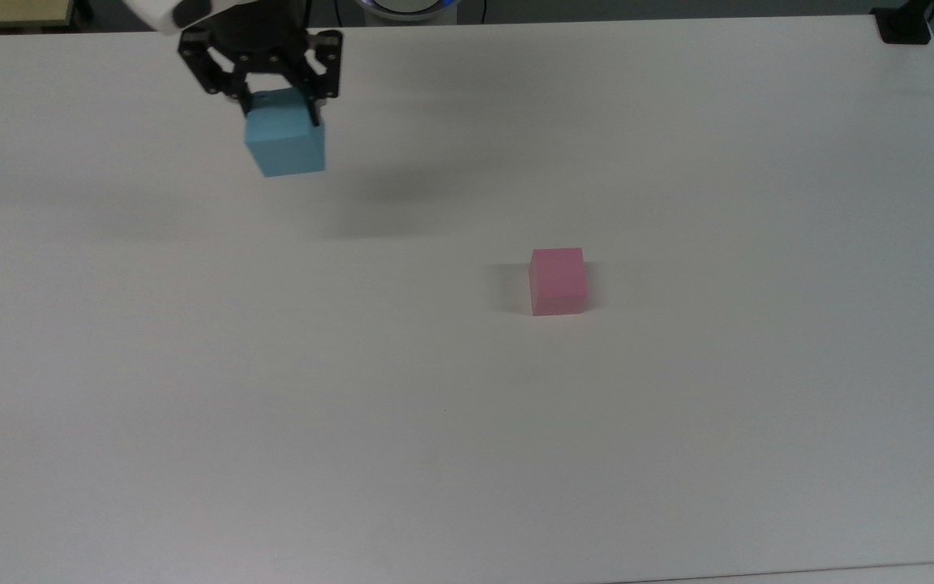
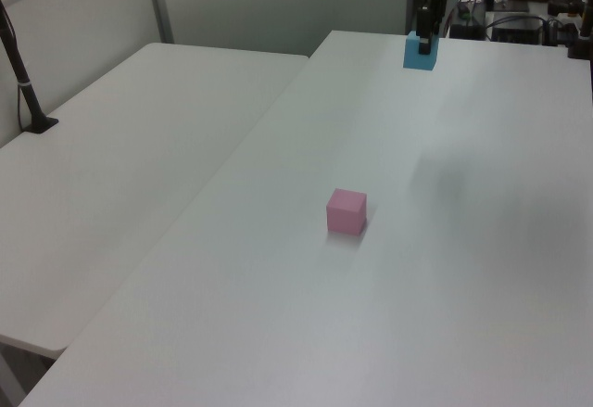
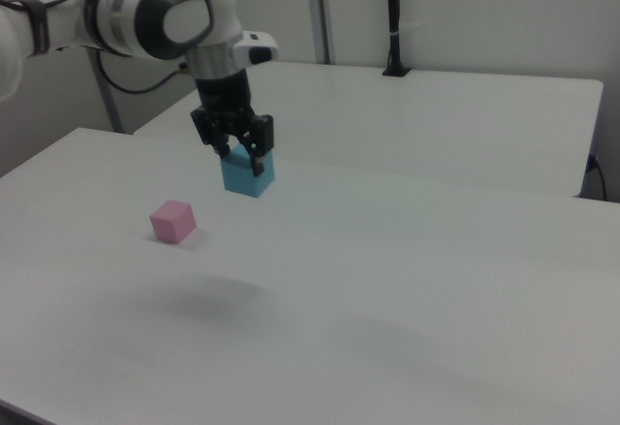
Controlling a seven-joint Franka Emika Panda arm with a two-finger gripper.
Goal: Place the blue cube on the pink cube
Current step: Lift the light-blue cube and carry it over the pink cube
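Observation:
The blue cube (image 1: 286, 144) hangs well above the white table (image 1: 467, 405), held by my gripper (image 1: 280, 101), whose black fingers are shut on its upper sides. The right view gives the same grip, the gripper (image 3: 237, 159) closed on the blue cube (image 3: 249, 174), which floats in the air. In the left view the blue cube (image 2: 419, 52) appears far back under the gripper (image 2: 423, 38). The pink cube (image 1: 558, 281) rests alone on the table, to the right of and below the blue cube in the top view; it also appears as the pink cube (image 2: 346, 211) and the pink cube (image 3: 173, 221).
A second white table (image 2: 120, 147) adjoins on the left view's left, with a black pole (image 2: 20, 78) standing on it. A black clamp (image 1: 905, 24) sits at the top view's upper right corner. Equipment and cables (image 2: 528, 18) lie behind the table.

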